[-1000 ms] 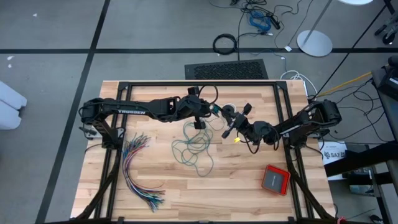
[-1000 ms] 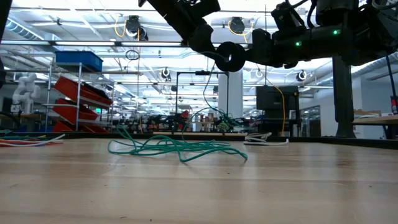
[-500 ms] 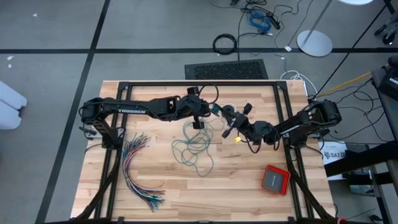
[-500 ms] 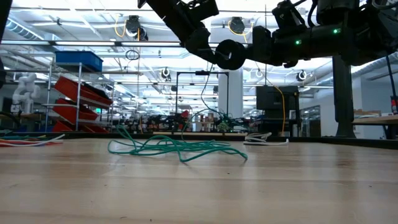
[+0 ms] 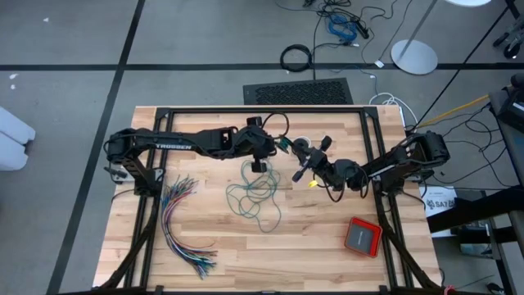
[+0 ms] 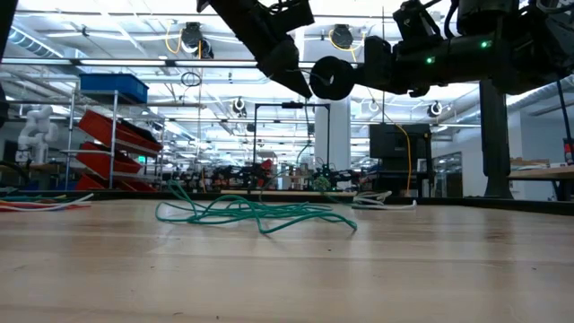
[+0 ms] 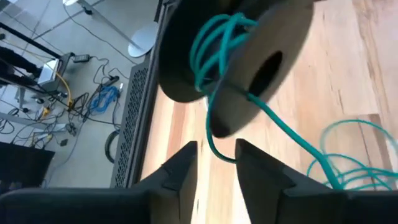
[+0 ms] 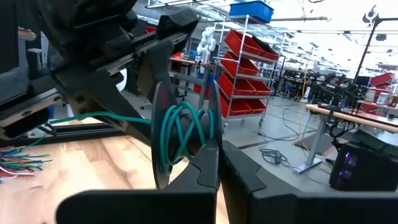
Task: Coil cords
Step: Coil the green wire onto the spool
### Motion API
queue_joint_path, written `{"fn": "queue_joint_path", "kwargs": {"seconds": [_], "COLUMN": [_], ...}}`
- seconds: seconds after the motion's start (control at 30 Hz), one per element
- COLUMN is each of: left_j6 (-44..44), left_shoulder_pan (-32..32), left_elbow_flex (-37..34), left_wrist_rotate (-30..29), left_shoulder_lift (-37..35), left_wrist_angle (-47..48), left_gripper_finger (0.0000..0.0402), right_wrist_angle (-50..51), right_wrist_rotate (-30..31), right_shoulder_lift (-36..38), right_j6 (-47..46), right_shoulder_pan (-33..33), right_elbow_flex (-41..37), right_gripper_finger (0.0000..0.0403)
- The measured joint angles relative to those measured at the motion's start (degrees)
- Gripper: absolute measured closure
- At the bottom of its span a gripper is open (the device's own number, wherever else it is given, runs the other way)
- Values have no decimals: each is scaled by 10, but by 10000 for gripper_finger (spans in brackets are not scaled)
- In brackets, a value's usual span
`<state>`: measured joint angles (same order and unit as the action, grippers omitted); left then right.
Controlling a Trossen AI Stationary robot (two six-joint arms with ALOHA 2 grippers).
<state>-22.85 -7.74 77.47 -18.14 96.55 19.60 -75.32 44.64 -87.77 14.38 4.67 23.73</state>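
Winding the teal cord [image 5: 255, 195] onto the spool [image 8: 183, 134]: right end effector [image 8: 214, 163] grips the spool, left end effector [image 7: 214, 160] beside it has parted fingers; next, regrasp cord

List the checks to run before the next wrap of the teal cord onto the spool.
1. Right end effector shut on the spool: ok.
2. Teal cord wound between the spool's flanges: ok.
3. Left end effector gripping the cord: not ok, its fingers stand apart.
4. Slack on the table apart from the multicoloured wire bundle: ok.
5. Slack free of knots: cannot tell.
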Motion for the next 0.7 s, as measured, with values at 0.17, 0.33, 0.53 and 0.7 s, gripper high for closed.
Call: {"fn": "queue_joint_path", "kwargs": {"seconds": [0.17,0.33,0.53,0.7], "left_j6": [4,14,24,45], "left_shoulder_pan": [-2,-12,-33,-41], "left_elbow_flex": [0,0,0,-21], "left_wrist_rotate": [-2,-2,9,59], "left_shoulder_lift": [0,0,0,0], "left_wrist_angle": [15,25,25,3], "left_gripper_finger": [278,278,278,278], "right_wrist_angle": [0,-1,-9,-21], "right_wrist_rotate": [0,0,-11,-11], "right_shoulder_lift": [0,0,0,0], "right_j6": [0,0,-1,9], "right_shoulder_pan": [0,0,1,3], "right_elbow_flex": [0,0,0,0], "right_gripper_finger": [403,403,403,403]}}
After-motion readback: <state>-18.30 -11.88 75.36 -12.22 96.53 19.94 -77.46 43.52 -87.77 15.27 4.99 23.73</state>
